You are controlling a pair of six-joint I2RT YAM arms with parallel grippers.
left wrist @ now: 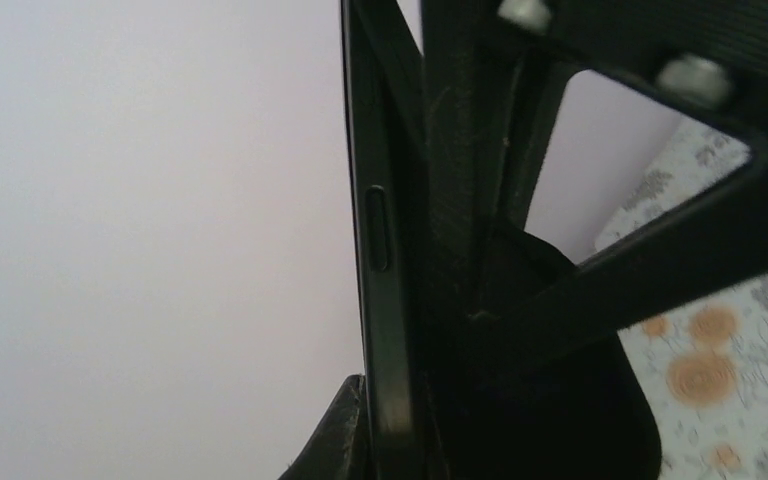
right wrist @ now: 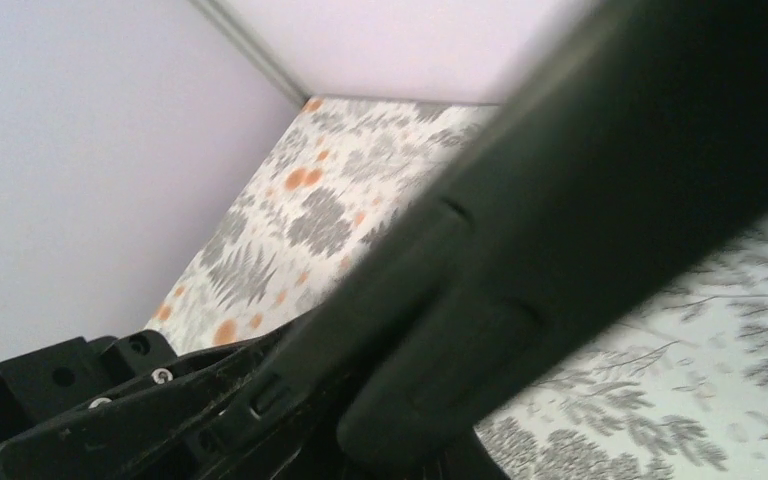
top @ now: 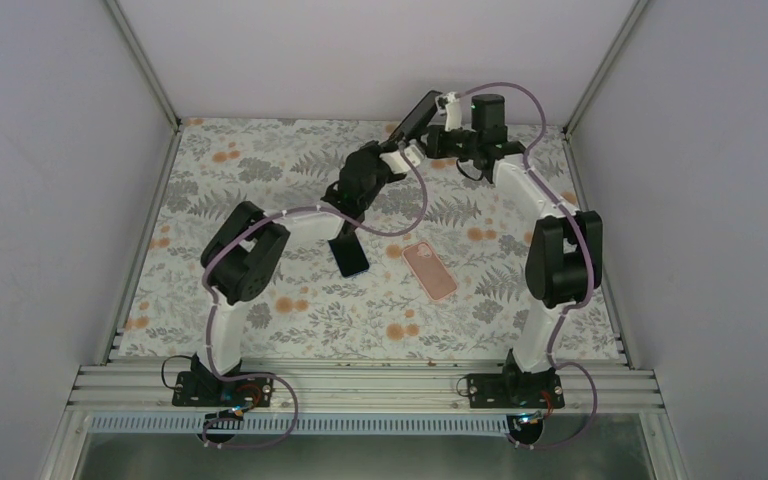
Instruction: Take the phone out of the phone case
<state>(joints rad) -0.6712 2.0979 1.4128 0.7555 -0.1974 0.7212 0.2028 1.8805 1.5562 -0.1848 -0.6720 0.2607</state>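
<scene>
While the black cased phone hangs above the far tabletop, pinched edge-on by the left gripper, I cannot tell whether the right gripper has closed. I'd peel one case corner slowly, with the left clamp firm.

No legible text, label, brand or number in any of the 3 views: none on the phone, pink case or floral table cover.

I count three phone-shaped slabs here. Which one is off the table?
The black phone at the far end, raised between the left hand and right hand. The pink case and the other dark slab lie on the table.
</scene>
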